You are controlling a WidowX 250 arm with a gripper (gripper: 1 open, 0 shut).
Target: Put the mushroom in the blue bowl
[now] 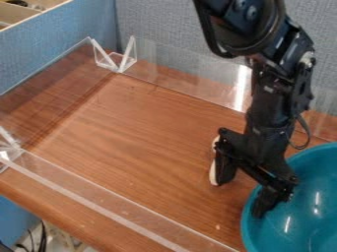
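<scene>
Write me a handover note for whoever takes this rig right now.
Gripper: open, pointing down, low over the wooden table, holding nothing clearly.
Mushroom: a small pale piece shows at the near finger, on the table just left of the bowl; mostly hidden by the gripper.
Blue bowl: at the table's right front corner; no mushroom seen inside.
Done: approach.
Left: grasp, lift, drop in bowl.

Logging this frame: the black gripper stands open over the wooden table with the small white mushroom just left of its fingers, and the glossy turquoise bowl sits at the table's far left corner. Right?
Not quite. The camera view shows the glossy turquoise bowl at the near right corner, beside the open black gripper; the small white mushroom does sit just left of its fingers on the wooden table.
</scene>
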